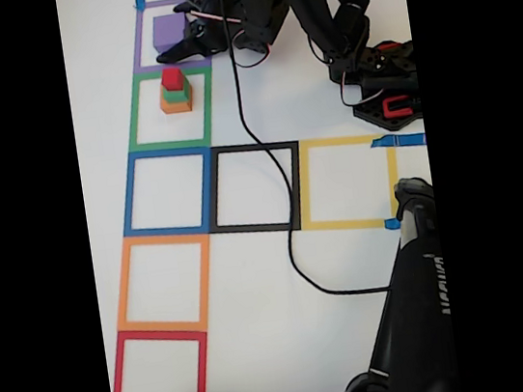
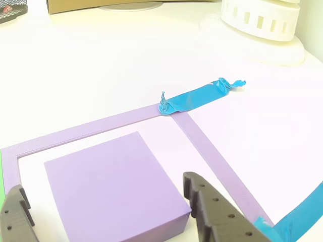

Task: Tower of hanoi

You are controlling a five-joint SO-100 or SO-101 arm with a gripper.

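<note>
Four blocks make up the puzzle: the purple block sits alone in the purple tape square at 12 o'clock of the worktop in the fixed view, while red, green and orange are stacked in the green tape square just below it at 6 o'clock. The arm's jaws are spread wide and straddle the purple block; in the other view one finger stands just off the block's 3 o'clock edge and the other finger off its 9 o'clock edge, with daylight on both sides, so nothing is held yet.

Risks, as I judge them: the block looks off-centre between the fingers, so closing may shove or twist it before it grips. A shallow bite on such a broad block could let it slip on lifting. Swinging toward 6 o'clock too low could topple the three-block stack. The black cable trailing across the squares might snag.

Some white lettering shows on the dark stand at 5 o'clock, too blurred to read. Scraps of blue tape pin the square's corners.
</note>
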